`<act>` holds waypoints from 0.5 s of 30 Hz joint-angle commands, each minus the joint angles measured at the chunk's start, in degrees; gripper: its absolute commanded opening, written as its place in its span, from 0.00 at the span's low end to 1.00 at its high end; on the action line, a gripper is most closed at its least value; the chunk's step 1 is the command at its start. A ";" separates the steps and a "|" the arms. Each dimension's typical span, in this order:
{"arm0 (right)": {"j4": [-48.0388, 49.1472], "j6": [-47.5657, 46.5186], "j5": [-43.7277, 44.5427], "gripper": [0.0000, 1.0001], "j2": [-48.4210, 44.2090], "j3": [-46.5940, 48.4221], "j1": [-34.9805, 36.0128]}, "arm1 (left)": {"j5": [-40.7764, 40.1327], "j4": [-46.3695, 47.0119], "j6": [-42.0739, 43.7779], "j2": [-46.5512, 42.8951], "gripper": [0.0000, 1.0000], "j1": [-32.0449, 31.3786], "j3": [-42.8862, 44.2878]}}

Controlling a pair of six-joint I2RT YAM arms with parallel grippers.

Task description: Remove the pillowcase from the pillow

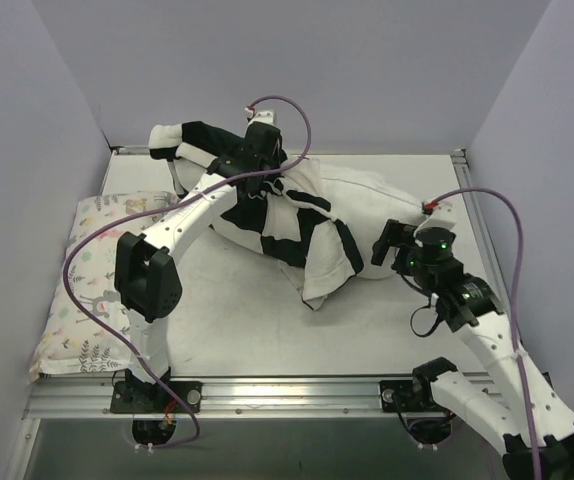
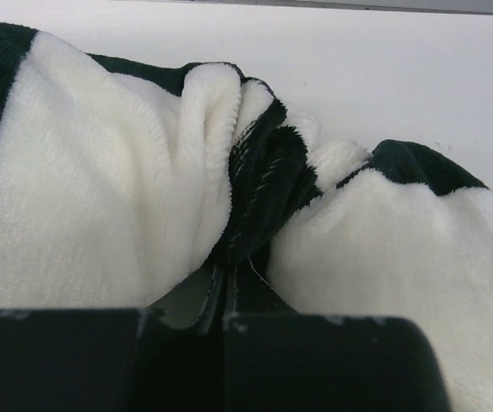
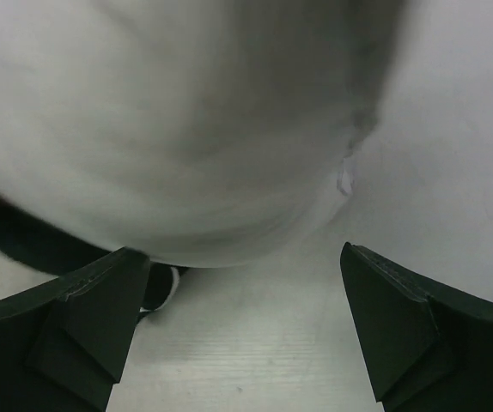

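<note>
The black and white checkered pillowcase [image 1: 297, 225] is bunched over the left and middle of the plain white pillow [image 1: 382, 200], whose right end is bare. My left gripper [image 1: 264, 178] is on top of the bunched fabric, shut on a fold of the pillowcase [image 2: 100, 197]. In the left wrist view the left gripper [image 2: 225, 287] pinches a dark crease. My right gripper [image 1: 387, 245] is open and empty at the pillow's near right end. In the right wrist view the right gripper [image 3: 242, 292] is well above the table, the pillow [image 3: 186, 129] just ahead and a dark strip of pillowcase [image 3: 23, 245] at left.
A pale pillow printed with small pastel animals [image 1: 97, 290] lies along the table's left edge. An aluminium rail [image 1: 287, 385] runs along the table's near edge. Grey walls close in the left, back and right.
</note>
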 commanded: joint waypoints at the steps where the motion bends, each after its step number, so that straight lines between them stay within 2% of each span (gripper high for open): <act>1: 7.28 0.91 2.96 1.00 4.79 -4.78 0.26 | 1.86 -10.94 1.23 3.85 0.00 0.03 -3.89; 4: 15.62 -0.23 -1.15 1.00 9.01 -7.94 -0.18 | 2.47 -11.03 2.11 2.97 0.01 -0.32 -3.98; 6: 23.71 -0.85 -5.46 1.00 11.64 -10.05 -0.18 | 3.00 -10.94 3.43 2.61 0.05 -0.93 -3.19; 10: 27.95 -0.41 -5.14 0.99 16.65 -8.22 -0.44 | 4.23 -10.85 5.45 2.35 0.14 -2.60 -1.17; 11: 27.43 -0.32 -4.52 0.95 17.62 -7.26 -0.79 | 4.75 -10.77 6.06 2.00 0.16 -2.95 -0.91; 13: 26.11 -0.23 -5.03 0.47 19.47 -4.02 -1.58 | 4.59 -10.68 6.85 1.39 0.24 -3.83 0.14; 15: 21.29 0.55 -3.29 0.07 20.61 -1.55 -2.55 | 4.41 -10.50 7.56 -0.46 0.36 -4.18 0.76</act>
